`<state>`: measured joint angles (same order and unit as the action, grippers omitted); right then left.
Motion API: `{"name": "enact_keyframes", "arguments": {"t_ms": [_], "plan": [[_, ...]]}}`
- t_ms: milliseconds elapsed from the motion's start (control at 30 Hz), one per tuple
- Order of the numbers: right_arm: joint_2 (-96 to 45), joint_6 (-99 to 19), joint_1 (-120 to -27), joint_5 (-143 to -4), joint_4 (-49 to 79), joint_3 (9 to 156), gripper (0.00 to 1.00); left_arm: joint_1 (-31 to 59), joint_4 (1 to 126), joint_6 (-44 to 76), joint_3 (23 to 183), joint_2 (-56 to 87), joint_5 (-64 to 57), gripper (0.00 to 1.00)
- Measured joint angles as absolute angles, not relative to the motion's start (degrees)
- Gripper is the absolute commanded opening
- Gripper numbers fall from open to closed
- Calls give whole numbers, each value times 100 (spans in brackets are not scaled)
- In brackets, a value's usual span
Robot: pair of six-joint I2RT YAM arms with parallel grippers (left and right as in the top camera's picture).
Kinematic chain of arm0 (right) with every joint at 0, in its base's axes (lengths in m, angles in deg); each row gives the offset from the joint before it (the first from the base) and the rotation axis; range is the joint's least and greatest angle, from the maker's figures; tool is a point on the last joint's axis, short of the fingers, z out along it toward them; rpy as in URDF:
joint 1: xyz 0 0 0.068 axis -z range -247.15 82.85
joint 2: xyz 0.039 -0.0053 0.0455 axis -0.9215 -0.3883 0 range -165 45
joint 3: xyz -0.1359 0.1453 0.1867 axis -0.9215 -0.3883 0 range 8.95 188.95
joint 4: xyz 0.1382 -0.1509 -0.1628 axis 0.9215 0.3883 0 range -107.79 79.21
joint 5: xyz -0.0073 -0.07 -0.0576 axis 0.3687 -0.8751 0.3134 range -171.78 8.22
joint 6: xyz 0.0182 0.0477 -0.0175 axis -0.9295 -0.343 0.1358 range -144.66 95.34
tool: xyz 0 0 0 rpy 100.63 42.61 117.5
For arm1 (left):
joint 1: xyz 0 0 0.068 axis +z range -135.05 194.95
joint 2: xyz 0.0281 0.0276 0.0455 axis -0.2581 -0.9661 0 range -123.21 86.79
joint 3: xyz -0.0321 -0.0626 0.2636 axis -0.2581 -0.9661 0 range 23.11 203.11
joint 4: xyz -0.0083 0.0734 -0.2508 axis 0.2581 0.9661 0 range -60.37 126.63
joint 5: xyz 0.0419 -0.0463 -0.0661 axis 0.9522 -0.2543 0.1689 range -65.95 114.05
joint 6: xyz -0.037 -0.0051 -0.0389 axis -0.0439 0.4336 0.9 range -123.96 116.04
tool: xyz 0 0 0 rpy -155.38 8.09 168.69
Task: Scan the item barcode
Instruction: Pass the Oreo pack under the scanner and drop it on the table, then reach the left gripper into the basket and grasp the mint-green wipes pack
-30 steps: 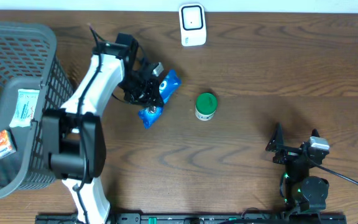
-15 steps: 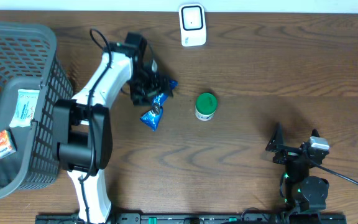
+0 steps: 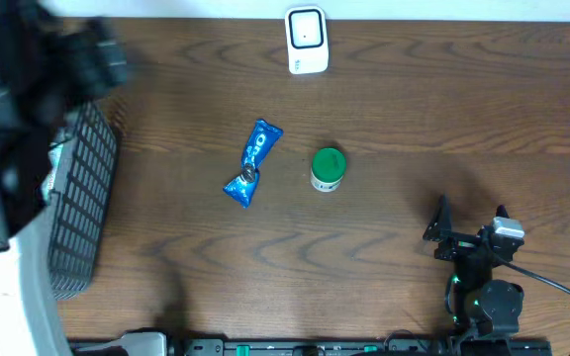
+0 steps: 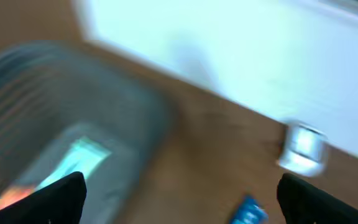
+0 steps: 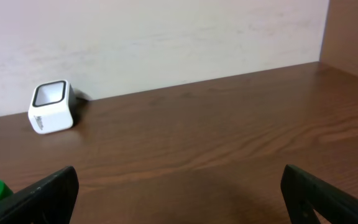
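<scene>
On the table (image 3: 414, 99), the basket (image 3: 77, 198) fills the left edge and the left gripper (image 4: 182, 183) hangs high on that side, jaws spread wide with nothing between them; the right gripper (image 5: 179, 173) sits at the near right, equally wide and empty. The scanner (image 3: 306, 40) stands at the far edge. The blue packet (image 3: 253, 163) lies mid-table, long axis running far-right to near-left, off to the left gripper's right and seemingly nearer that arm, the green-lidded jar (image 3: 328, 169) just beside it.

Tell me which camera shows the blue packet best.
Overhead: the blue packet lies whole and sharp beside the green-lidded jar. The left wrist view catches only a blurred piece at its bottom edge; the right wrist view misses it.
</scene>
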<state>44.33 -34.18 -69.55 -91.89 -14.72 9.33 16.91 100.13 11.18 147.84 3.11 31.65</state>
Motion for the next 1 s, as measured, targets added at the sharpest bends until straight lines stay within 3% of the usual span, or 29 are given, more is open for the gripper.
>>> {"name": "enact_keyframes", "arguments": {"t_ms": [167,433,667,1000], "plan": [[4433,-3418,-6952,-9189,-1474,933,99,3037,10362,1999,14338,18,3453,98],[4433,-3418,-6955,-9189,-1472,933,99,4257,9477,2353,12513,-395,3453,98],[4431,-3418,-6952,-9189,-1472,933,99,4410,7586,615,10843,-472,2986,98],[4431,-3418,-6955,-9187,-1472,933,99,4410,7169,-1704,10474,-1514,2846,98]]}}
